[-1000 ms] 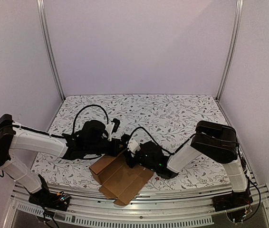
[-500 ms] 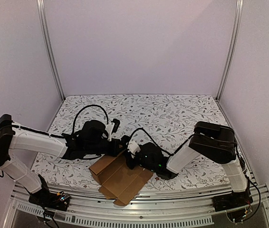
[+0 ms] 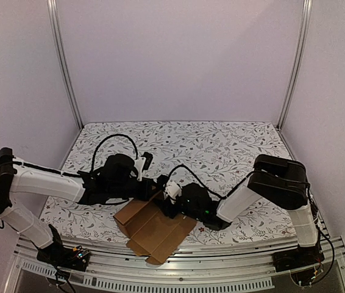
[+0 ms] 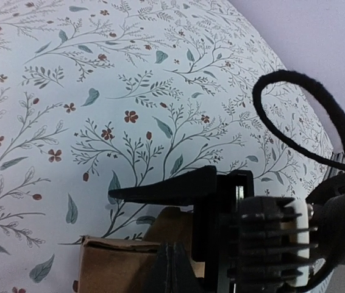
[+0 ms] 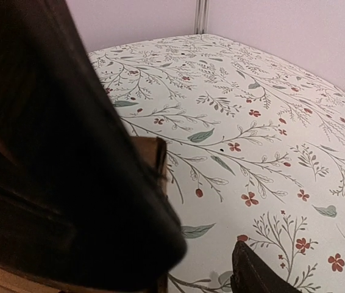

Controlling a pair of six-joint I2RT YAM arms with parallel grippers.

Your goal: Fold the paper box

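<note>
From above, the paper box (image 3: 157,232) is lying partly opened at the near edge of the flowered bench (image 3: 233,146), one corner overhanging it. The left hand (image 3: 155,187) and right hand (image 3: 167,200) are meeting at its far edge. Their tips are blending into one dark mass, so contact is hard to judge. In the left wrist view, the left hand is sitting pressed together at the bottom edge, just beside the box's raised brown wall; whether cardboard is pinched in it I cannot tell. In the right wrist view, the right hand is standing apart, the blurred left hand hiding most of the box and leaving only a brown corner showing
</note>
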